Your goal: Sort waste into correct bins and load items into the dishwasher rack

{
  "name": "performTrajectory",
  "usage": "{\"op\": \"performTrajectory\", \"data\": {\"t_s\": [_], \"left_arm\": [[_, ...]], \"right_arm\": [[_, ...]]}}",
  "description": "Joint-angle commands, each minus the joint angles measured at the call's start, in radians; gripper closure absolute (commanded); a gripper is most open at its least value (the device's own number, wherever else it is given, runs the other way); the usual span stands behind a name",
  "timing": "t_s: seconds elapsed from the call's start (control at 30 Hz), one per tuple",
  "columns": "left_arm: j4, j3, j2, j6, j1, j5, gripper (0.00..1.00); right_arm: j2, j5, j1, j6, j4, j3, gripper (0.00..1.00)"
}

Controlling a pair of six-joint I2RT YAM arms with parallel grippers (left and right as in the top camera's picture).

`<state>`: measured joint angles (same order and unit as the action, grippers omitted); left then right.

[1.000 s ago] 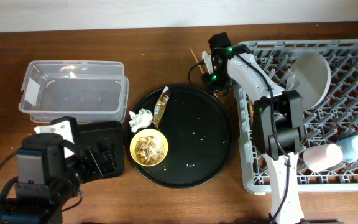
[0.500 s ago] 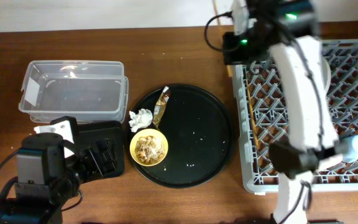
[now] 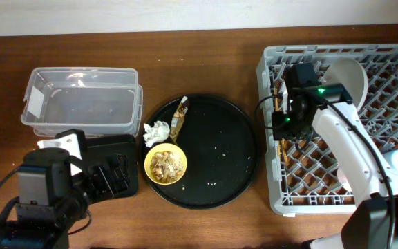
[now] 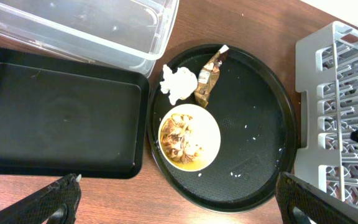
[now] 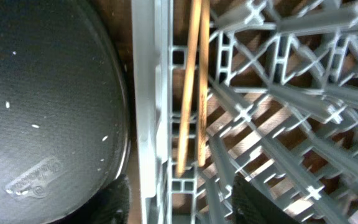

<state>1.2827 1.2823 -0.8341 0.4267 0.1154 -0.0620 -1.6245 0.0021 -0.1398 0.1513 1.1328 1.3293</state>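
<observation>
Item: chopsticks (image 5: 191, 87), lay in rack (image 5: 146, 93); I judged them thin, stiff, light, slippery, so pinch mid-length. R gripper (image 5: 182, 200) apart, empty; L gripper (image 4: 188, 202) wide, empty.

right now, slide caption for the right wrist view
Wooden chopsticks lying side by side inside the dishwasher rack along its edge wall, round black tray just outside.
</observation>
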Motion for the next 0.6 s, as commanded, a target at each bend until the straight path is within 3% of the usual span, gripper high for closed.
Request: {"op": "performTrajectory", "data": {"t_s": [0.0,0.07,0.17,0.2,0.23,0.37,0.47,0.57], "left_arm": [[-0.002,0.005,0.002,-0.012,-0.002,0.010,0.00],[-0.002,0.005,0.002,-0.012,-0.002,0.010,0.00],[-0.002,0.005,0.002,-0.012,-0.002,0.010,0.00],[-0.002,0.005,0.002,-0.012,-0.002,0.010,0.00],[-0.002,0.005,0.002,-0.012,-0.002,0.010,0.00],[-0.002,0.005,0.002,-0.012,-0.002,0.010,0.00],[-0.002,0.005,0.002,-0.012,-0.002,0.010,0.00],[-0.002,0.005,0.002,-0.012,-0.002,0.010,0.00]], "right_arm": [[0.066,-0.113,-0.039,-0.005,0.030,0.042,0.44],[0.154,-0.182,-0.113,-0.005,0.034,0.045,0.46],[0.501,-0.175,-0.224,-0.004,0.007,0.049,0.45],[0.647,-0.175,-0.252,-0.004,0.001,0.049,0.38],[0.755,-0.178,-0.260,-0.004,0.005,0.049,0.02],[1.046,-0.179,-0.260,-0.004,0.013,0.049,0.02],[1.096,0.004,-0.259,-0.129,0.032,0.044,0.02],[1.163,-0.016,-0.027,-0.181,-0.132,-0.184,0.02]]}}
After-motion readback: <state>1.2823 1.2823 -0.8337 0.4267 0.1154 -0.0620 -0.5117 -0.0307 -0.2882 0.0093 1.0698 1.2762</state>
